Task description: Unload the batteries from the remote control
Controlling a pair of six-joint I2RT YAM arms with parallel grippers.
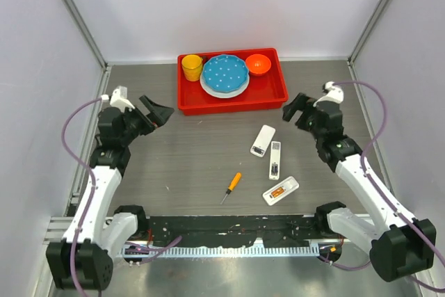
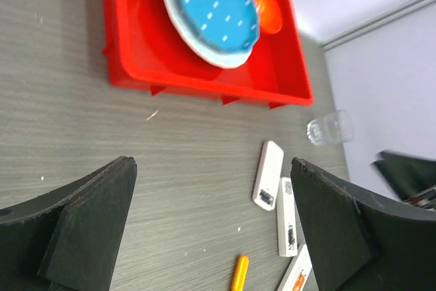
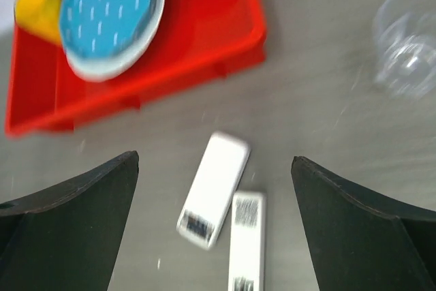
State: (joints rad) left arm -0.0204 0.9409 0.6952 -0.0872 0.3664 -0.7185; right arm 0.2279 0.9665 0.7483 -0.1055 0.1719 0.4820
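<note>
Left fingers and right fingers spread wide, empty, either side of red tray. Batteries sit in open remote pieces on bench, near side of tray, screwdriver beside. Left wrist: fingers released, pieces beyond tray corner. Right wrist: blurred, fingers released, pieces below tray.
</note>
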